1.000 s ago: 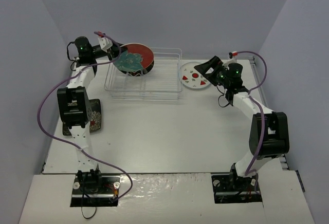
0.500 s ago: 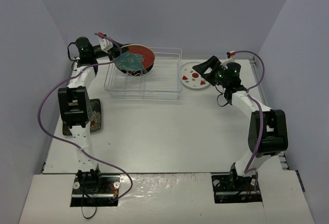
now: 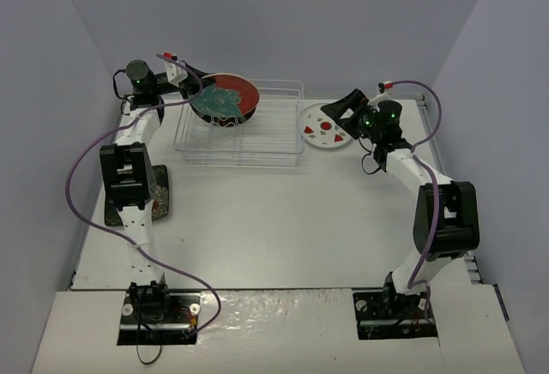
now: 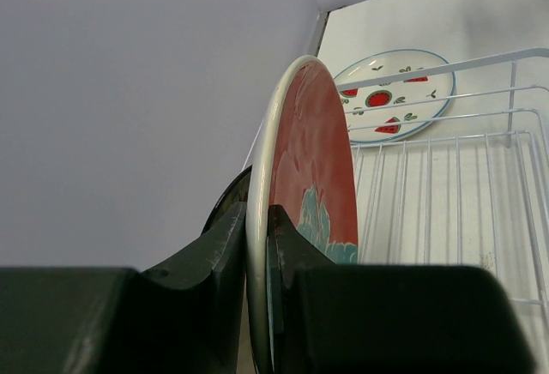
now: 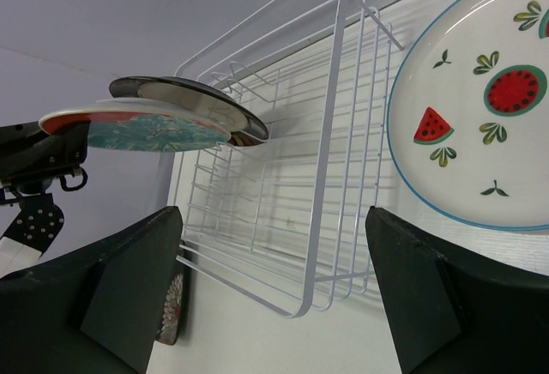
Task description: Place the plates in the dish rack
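Overhead view, read from the arm bases outward; the table (image 3: 283, 220) is the dial.

- **Rounded-square plate.** At 9 o'clock, the black floral plate (image 3: 159, 196) is lying flat on the table. It is partly hidden under the left arm and is close to the rack.
- **Dish rack.** At 11 to 12 o'clock, the dish rack (image 3: 257, 138) is sitting on the table, with its prong rows showing in both wrist views.
- **Left gripper.** The left gripper (image 4: 257, 220) is reaching in over the rack's far-left corner. Its fingers (image 4: 225, 237) are pinching the rim of the red-and-teal plate (image 4: 313, 151) and are closed down onto it.
- **Red-and-teal plate.** This plate is standing on edge over the rack's left end.
- **Black-rimmed plate.** The black-rimmed plate (image 5: 206, 99) is standing just behind the red-and-teal plate, in the same corner. Whether the two plates are touching cannot be told.
- **White plate.** At 3 o'clock of the rack and just beside it, the white plate (image 3: 324, 127) with red watermelon spots is lying flat on the table.
- **Right gripper.** The right gripper (image 3: 340, 110) is hovering over the far edge of the white plate. Its jaws are spread wide and are holding nothing.
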Controlling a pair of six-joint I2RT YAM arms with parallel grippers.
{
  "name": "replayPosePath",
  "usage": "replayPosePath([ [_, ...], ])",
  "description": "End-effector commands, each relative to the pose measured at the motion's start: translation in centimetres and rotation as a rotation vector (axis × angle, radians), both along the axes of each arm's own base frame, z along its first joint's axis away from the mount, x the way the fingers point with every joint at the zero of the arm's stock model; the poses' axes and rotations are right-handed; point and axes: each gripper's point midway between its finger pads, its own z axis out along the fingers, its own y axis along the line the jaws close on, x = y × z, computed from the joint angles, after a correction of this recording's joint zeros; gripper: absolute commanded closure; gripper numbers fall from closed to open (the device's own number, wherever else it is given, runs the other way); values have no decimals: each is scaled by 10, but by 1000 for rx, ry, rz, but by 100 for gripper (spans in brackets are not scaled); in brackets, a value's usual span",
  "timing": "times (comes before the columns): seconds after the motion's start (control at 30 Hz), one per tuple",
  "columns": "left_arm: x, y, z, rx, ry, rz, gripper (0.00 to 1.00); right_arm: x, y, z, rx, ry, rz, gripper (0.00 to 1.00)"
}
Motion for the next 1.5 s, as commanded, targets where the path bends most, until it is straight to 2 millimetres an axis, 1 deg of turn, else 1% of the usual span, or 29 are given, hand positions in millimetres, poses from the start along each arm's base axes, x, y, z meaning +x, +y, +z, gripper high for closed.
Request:
replayPosePath([
  [0.0,-22,13,70,79,-397,-28,100,9,10,39,20,-117,29,15],
  [0.1,-27,12,84,87,-443,-36,100,10,11,40,21,-116,33,15],
  [0.13,-26,12,85,89,-442,-37,100,10,12,42,23,-119,38,15],
  [0.23,-26,13,87,94,-443,-37,100,10,12,44,21,-125,40,15],
  [0.37,-27,12,83,99,-438,-48,100,11,14,42,22,-121,44,15],
  [0.53,-27,8,66,98,-394,-69,100,10,15,41,27,-118,51,15],
  [0.57,-28,6,58,97,-376,-77,100,10,14,41,26,-118,50,15],
  [0.6,-28,5,56,98,-374,-82,100,10,14,42,26,-120,50,15],
  [0.7,-28,3,34,92,-342,-88,100,10,15,39,26,-112,54,15],
  [0.8,-26,0,23,87,-326,-93,100,11,16,35,25,-101,57,15],
  [0.97,-25,0,13,83,-299,-94,100,13,17,29,26,-90,60,15],
  [1.13,-21,-3,4,72,-280,-85,100,18,17,16,13,-56,59,14],
  [1.17,-22,-3,2,67,-268,-82,93,20,17,15,5,-56,59,14],
  [1.2,-22,-3,2,63,-265,-77,79,21,15,13,-7,-51,53,14],
  [1.3,-23,-3,6,58,-266,-73,33,23,9,6,-44,-25,22,14],
  [1.33,-24,-3,8,56,-256,-73,20,23,8,5,-51,-24,18,14],
  [1.37,-25,-4,10,53,-245,-74,14,23,8,5,-55,-24,17,14],
  [1.43,-27,-3,18,50,-242,-74,8,22,8,6,-57,-26,22,14],
  [1.47,-29,-3,23,49,-241,-74,7,22,8,6,-59,-27,23,14],
])
